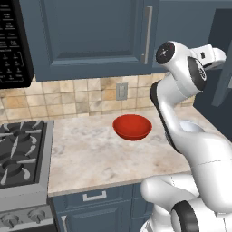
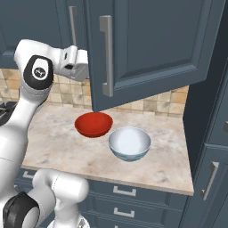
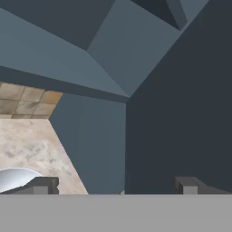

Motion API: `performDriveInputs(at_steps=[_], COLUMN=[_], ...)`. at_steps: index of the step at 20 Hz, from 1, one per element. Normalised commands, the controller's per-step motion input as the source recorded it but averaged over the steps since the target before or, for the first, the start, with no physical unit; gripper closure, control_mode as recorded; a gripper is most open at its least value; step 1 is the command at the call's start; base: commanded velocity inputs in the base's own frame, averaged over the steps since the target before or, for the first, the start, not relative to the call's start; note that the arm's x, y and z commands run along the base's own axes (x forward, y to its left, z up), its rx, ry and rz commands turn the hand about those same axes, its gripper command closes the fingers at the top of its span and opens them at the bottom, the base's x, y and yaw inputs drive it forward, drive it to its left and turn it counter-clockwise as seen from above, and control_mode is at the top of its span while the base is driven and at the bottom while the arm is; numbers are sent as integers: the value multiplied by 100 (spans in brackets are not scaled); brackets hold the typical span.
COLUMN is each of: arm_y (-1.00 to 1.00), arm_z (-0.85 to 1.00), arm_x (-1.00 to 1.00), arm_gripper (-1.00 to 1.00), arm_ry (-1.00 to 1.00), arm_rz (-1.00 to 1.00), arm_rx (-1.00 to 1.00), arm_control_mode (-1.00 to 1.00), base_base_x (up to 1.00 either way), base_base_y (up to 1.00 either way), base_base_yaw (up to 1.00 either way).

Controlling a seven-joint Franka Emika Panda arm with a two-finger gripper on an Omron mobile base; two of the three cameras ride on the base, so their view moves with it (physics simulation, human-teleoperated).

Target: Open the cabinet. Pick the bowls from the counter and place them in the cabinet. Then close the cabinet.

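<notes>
Hovering wide open, the gripper (image 3: 116,185) sits above the white bowl (image 3: 16,177) beside the cabinet door (image 2: 151,44).

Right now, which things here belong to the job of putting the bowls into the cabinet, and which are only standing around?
For the job:
- red bowl
- white bowl
- cabinet, one door swung open
- counter
- tool, open, empty

Standing around:
- stove
- microwave
- wall outlet

That red bowl (image 1: 132,126) looks glossy and smooth, the white bowl (image 2: 129,143) shiny like glazed ceramic. The counter (image 1: 90,154) is polished marbled stone. The cabinet (image 2: 151,44) doors look matt painted, with brushed metal handles (image 2: 106,55). The backsplash (image 1: 68,97) is tan tile.
</notes>
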Motion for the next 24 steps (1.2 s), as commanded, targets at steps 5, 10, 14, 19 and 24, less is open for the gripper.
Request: performDriveInputs(at_steps=[5, 10, 14, 19, 24], arm_y=[-36, -38, -43, -41, -39], arm_z=[0, 0, 0, 0, 0], arm_x=[1, 0, 0, 0, 0], arm_gripper=[-100, -100, -100, -100, -100], arm_ry=[0, 0, 0, 0, 0], arm_rz=[0, 0, 0, 0, 0], arm_rx=[0, 0, 0, 0, 0], arm_control_mode=[-100, -100, -100, -100, -100], base_base_x=[0, 0, 0, 0, 0], base_base_y=[0, 0, 0, 0, 0], base_base_yaw=[0, 0, 0, 0, 0])
